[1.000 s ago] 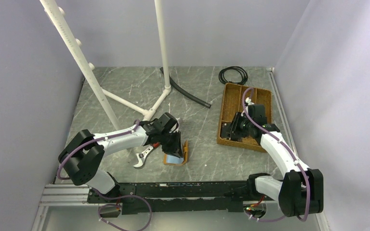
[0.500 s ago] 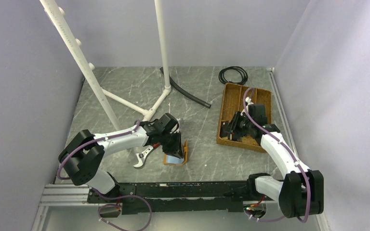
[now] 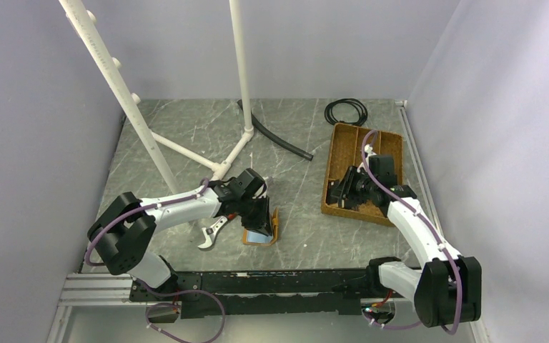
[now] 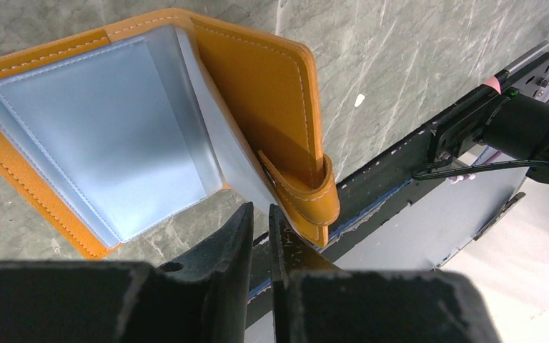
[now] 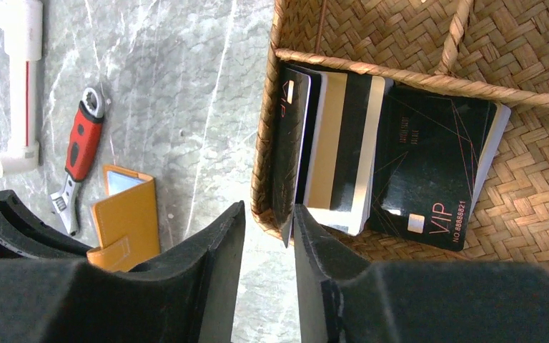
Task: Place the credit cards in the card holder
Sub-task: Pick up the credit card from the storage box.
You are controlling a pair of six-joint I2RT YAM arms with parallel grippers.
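Grey marbled counter [image 3: 186, 136], left end effector [image 3: 260, 214] at far side of orange card holder [image 3: 264, 236], wrench [image 3: 213, 233] just left, right end effector [image 3: 342, 191] in near end of brown tray [image 3: 387, 143], black cable coil [image 3: 346, 111] at far edge

Dark credit cards [image 5: 429, 164] overlapping in a woven tray [image 5: 543, 229] corner; orange card holder [image 4: 114, 136] part-open on the desk [image 4: 414, 64], bluish pockets showing.

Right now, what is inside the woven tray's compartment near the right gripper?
Credit cards: a dark one on edge against the tray wall, a gold-striped one, a black VIP card over a white one. Anything beneath is hidden.
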